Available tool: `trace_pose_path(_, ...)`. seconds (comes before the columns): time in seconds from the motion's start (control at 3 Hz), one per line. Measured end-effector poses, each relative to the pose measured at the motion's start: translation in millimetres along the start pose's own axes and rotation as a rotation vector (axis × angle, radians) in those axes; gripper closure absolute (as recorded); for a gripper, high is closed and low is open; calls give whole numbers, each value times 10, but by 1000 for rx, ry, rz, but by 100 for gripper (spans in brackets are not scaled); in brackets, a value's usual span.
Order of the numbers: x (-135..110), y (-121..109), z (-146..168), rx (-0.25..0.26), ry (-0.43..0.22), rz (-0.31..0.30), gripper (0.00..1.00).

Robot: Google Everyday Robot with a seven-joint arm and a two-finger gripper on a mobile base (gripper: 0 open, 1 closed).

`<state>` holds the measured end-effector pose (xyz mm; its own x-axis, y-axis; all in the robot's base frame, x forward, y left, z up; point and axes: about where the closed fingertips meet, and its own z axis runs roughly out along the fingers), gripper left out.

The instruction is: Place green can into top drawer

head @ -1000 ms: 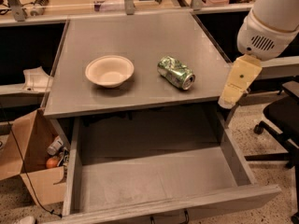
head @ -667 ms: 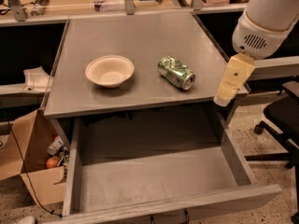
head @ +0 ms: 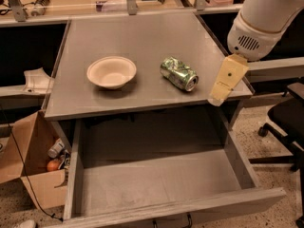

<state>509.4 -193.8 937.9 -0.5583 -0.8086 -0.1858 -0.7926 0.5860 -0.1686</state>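
The green can (head: 179, 73) lies on its side on the grey desk top (head: 142, 37), dented, with its silver end facing front right. The top drawer (head: 161, 184) is pulled fully open below the desk and holds nothing. My gripper (head: 227, 81) hangs from the white arm at the upper right, its cream finger pointing down over the desk's right front corner, a short way right of the can and apart from it.
A cream round bowl (head: 111, 72) sits on the desk left of the can. An open cardboard box (head: 33, 165) with clutter stands on the floor at the left. A black office chair (head: 287, 122) is at the right.
The arm and gripper have shifted left and slightly up, closer to the can. The can, the bowl and the drawer have not moved.
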Motion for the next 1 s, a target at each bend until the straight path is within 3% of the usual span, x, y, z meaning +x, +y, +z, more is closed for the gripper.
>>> trace_pose_path(0.33, -384, -12, 229, -14, 0, 7, 0)
trace_pose_path(1.0, -475, -56, 338, -38, -9, 36, 0)
